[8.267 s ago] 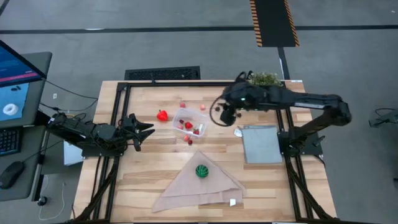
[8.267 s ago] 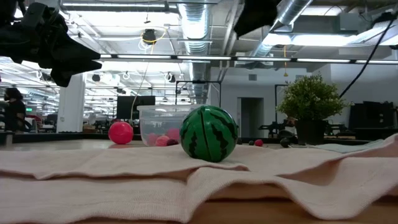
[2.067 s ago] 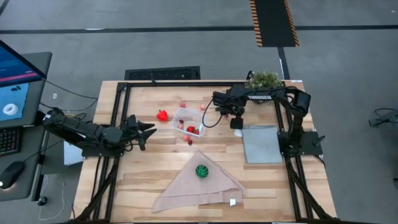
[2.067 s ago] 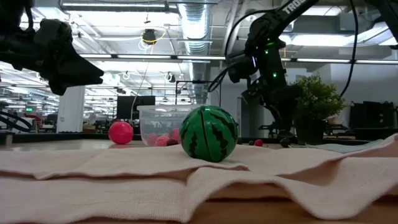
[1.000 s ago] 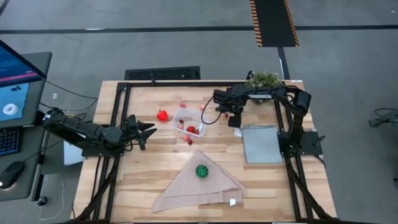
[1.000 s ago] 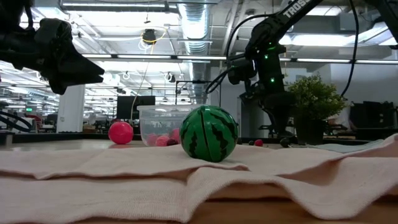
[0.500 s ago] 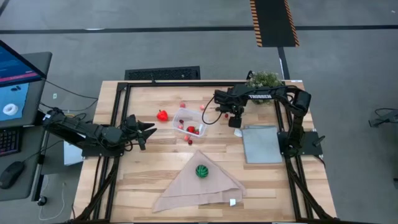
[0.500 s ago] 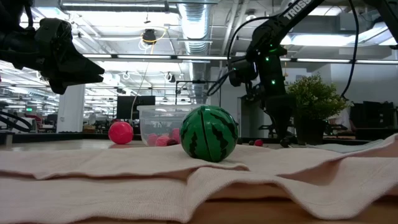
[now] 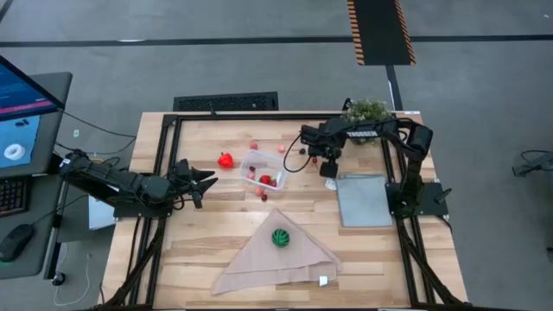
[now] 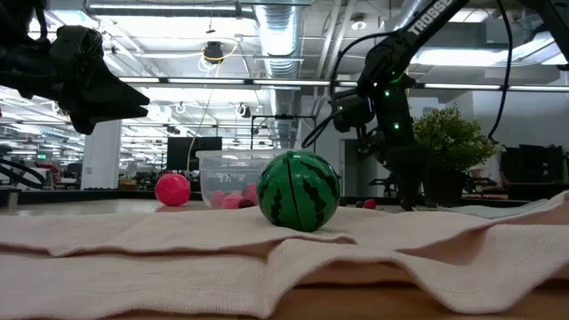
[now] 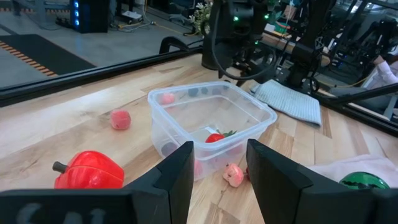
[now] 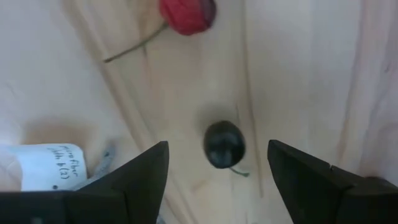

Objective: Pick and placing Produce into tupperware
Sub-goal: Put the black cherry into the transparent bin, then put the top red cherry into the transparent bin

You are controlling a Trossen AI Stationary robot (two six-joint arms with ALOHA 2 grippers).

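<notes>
Dark berry (image 12: 224, 144) lies on wood counter (image 12: 298, 74) between our right fingers (image 12: 140, 180), spread wide, holding nothing; red cherry (image 12: 186, 14) near. We judge berry light, hard, smooth, likely to roll: pinch round body, not thin stem. Tub (image 9: 264, 168) near. Left fingers (image 11: 177, 174) narrow, empty, waiting beside pepper (image 11: 89, 170).

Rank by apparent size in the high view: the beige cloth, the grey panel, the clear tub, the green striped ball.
1. Cloth, largest.
2. Grey panel.
3. Tub.
4. Green striped ball, smallest.
The view looks straight down on the table, so nearness to the camera hardly skews this order.
</notes>
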